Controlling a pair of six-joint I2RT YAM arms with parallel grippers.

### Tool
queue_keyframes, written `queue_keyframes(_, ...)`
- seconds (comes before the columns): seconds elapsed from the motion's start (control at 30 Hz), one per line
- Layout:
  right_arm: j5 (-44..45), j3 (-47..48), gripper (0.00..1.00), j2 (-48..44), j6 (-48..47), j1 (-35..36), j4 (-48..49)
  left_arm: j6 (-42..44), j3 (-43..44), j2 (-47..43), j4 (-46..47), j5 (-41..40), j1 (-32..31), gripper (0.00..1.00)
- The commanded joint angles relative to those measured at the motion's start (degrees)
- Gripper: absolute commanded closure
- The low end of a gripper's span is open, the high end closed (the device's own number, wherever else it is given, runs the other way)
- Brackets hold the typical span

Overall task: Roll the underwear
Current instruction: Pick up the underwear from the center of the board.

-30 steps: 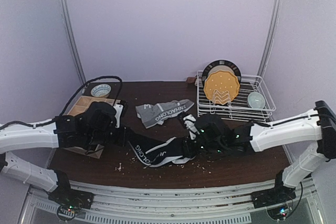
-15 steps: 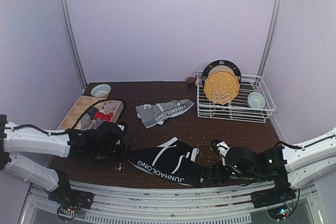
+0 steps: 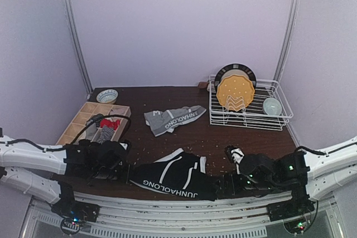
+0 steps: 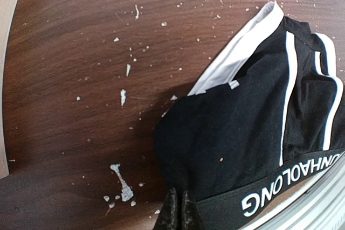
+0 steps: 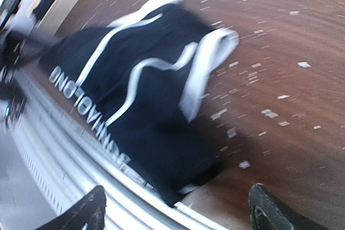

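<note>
From above, the black briefs (image 3: 175, 175) are lying spread along the near edge of the table (image 3: 251, 143), about midway between its near corners. The left pincer (image 3: 127, 172) is touching their left end, and the right pincer (image 3: 222, 185) is sitting just beside their right end. The grey briefs (image 3: 174, 119) are lying crumpled near the table's middle, well apart from both pincers.

In the left wrist view, the fingers are pressing together, clamping the lettered waistband at the cloth's corner.

In the right wrist view, the fingers are standing wide apart and gripping nothing. A corner of the black briefs is lying just ahead of the gap between them, at the table's edge.
</note>
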Motion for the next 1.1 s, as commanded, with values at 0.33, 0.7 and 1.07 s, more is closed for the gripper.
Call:
queue_keyframes(0.33, -12.34, -6.74, 0.25, 11.7, 14.07, -4.45, 18.08, -1.44, -1.11, -0.74, 3.75, 1.41, -0.12, 1.0)
queue_keyframes(0.7, -17.64, -6.78, 0.6, 22.64, 18.33, -2.24, 28.59, -1.44, -2.12, -3.01, 4.8, 2.77, -0.13, 1.0)
queue_keyframes(1.07, -4.96, 11.6, 1.0, 2.2, 0.15, -8.96, -0.95, 12.24, 14.91, -9.6, -1.88, -4.08, 3.31, 1.0)
